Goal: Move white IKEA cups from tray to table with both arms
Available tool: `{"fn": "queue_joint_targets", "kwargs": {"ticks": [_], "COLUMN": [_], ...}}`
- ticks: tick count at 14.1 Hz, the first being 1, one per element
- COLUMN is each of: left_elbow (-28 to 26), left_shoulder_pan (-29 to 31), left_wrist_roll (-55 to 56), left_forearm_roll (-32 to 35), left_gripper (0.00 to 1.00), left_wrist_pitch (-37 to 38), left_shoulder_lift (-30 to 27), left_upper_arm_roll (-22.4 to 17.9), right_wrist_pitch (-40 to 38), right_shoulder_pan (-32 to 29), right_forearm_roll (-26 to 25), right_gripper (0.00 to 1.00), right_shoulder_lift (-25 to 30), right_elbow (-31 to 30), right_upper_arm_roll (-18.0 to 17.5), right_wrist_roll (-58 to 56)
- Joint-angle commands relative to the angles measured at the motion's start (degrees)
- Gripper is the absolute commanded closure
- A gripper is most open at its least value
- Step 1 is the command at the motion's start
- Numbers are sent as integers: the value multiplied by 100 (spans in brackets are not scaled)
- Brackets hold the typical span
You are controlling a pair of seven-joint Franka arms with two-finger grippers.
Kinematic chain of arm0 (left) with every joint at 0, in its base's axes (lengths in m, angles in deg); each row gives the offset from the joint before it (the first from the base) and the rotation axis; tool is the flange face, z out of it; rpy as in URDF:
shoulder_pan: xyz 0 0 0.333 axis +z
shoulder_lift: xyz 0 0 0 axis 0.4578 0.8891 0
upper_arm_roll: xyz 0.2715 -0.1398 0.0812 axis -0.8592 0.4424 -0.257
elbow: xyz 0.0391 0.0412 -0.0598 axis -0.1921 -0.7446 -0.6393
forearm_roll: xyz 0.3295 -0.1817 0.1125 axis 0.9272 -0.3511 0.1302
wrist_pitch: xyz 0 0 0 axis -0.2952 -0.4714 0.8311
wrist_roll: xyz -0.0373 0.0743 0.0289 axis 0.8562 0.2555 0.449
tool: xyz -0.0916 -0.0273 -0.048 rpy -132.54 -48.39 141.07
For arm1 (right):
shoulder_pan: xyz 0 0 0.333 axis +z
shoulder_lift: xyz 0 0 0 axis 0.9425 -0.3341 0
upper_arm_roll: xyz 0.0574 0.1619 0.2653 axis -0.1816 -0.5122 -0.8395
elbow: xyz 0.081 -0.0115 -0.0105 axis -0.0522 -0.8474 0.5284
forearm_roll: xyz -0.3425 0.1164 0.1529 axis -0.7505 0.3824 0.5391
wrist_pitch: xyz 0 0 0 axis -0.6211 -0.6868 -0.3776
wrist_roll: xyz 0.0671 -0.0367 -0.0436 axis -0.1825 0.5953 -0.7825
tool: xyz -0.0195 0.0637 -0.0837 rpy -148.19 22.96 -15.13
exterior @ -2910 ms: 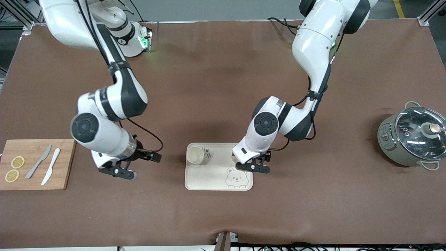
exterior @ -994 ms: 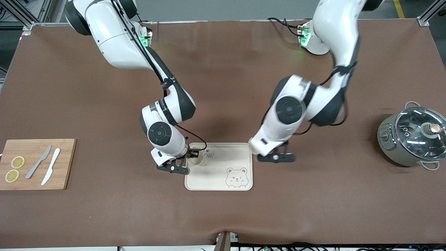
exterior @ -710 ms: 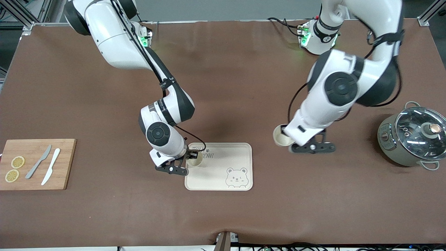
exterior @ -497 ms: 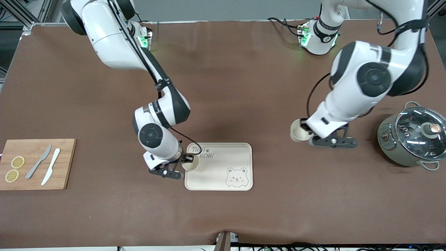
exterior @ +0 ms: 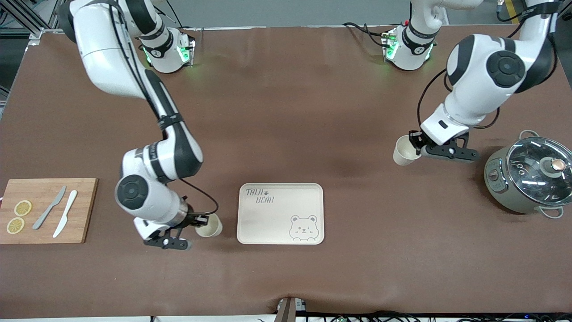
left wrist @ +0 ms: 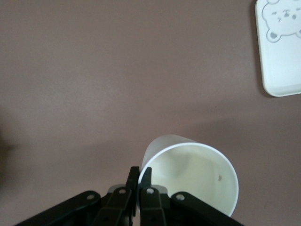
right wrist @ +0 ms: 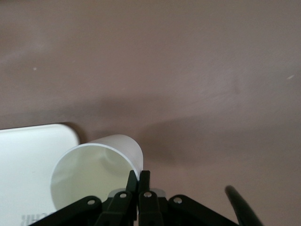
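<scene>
My right gripper point(exterior: 201, 220) is shut on the rim of one white cup point(exterior: 209, 226), held beside the bear tray point(exterior: 280, 213) toward the right arm's end of the table. In the right wrist view the fingers point(right wrist: 138, 175) pinch the cup's wall point(right wrist: 96, 174), with the tray's corner point(right wrist: 28, 160) next to it. My left gripper point(exterior: 415, 145) is shut on the rim of the second white cup point(exterior: 404, 151), tilted over bare table between the tray and the pot. The left wrist view shows the fingers point(left wrist: 140, 172) pinching that cup point(left wrist: 193, 174). Nothing stands on the tray.
A wooden cutting board point(exterior: 85, 210) with two lemon slices and two knives lies at the right arm's end. A grey-green pot with a glass lid point(exterior: 529, 176) stands at the left arm's end, close to the left gripper. Brown table covering surrounds the tray.
Both grippers took a cup off the tray and carried it outward: the right toward the cutting board, the left toward the pot. The tray now holds nothing.
</scene>
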Motion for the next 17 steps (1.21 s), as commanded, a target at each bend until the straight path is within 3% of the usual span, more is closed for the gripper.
{"fn": "queue_joint_targets", "kwargs": {"ticks": [1,12,17], "left_elbow": [-928,-1297,-1307], "left_shoulder_pan": [75,137,137], "left_wrist_roll": [-56,-91,-91], "left_forearm_roll": [-128,-331,-331], "left_gripper": [100,100,100], "left_wrist_pitch": [-652,-1100,-1496], "left_shoulder_lift": [-274,306,623], "left_upper_arm_roll": [25,25,25], "right_wrist_pitch": [-143,-249,-205], "right_shoulder_pan": [-331,-1755,-1985], "right_forearm_roll": [-32,-50,-32], "right_gripper": [100,100,100], "right_shoulder_lift": [61,9,-79], "right_elbow": [13,-128,-207], "right_upper_arm_roll": [-118,-100,-100], "right_wrist_roll": [-568,-3301,-3594]}}
